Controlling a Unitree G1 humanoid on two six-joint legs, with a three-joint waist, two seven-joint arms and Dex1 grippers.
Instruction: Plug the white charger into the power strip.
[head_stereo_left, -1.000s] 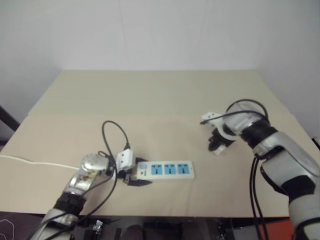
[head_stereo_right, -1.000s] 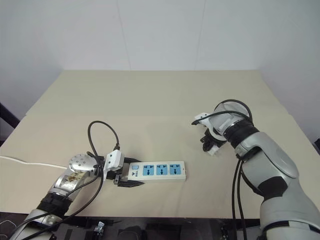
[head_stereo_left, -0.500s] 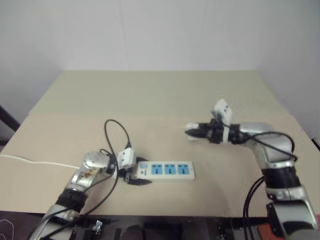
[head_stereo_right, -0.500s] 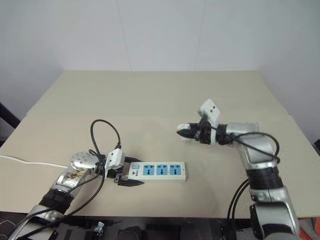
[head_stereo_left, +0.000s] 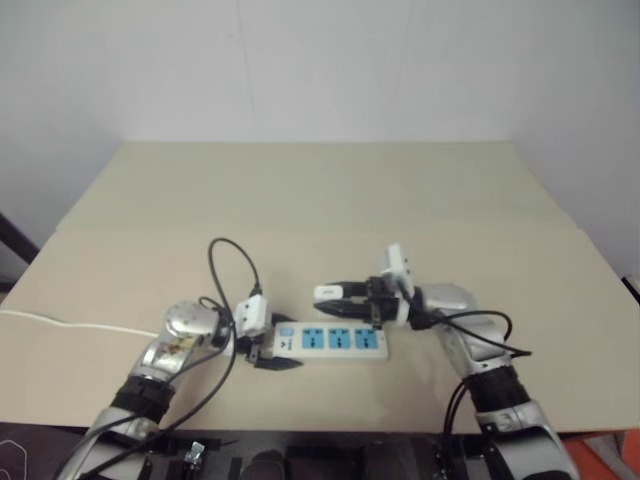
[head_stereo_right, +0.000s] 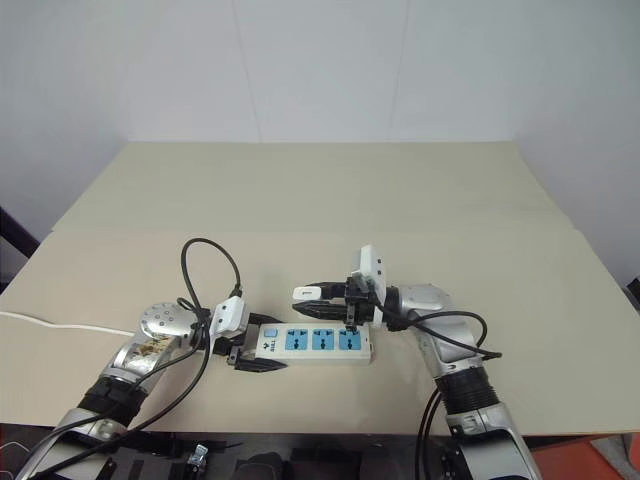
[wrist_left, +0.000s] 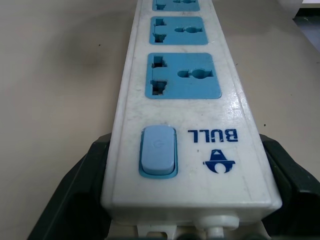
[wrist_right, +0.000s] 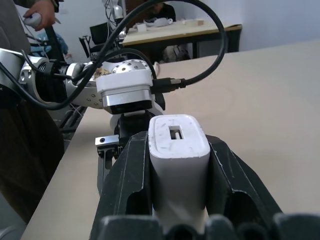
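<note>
Left arm: reaches in from the lower left, wrist bent toward the right.
Left gripper (head_stereo_left: 277, 357): low at table level, fingers (wrist_left: 82, 185) spread wide, one on each side of the power strip (head_stereo_left: 332, 341) end.
Right arm: comes in from the lower right, forearm angled left.
Right gripper (head_stereo_right: 318, 293): roughly level, pointing left, fingers clamped on the white charger (wrist_right: 178, 157).

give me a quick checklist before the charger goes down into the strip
1. white charger clamped in the right gripper: ok.
2. power strip braced at its switch end by the left gripper, a finger on each side: ok.
3. Blue socket faces bare, nothing plugged in: ok.
4. Charger above the strip, not yet touching: ok.
5. Prongs turned down toward a socket: cannot tell, prongs hidden.
6. Black cable clear of the sockets: ok.
</note>
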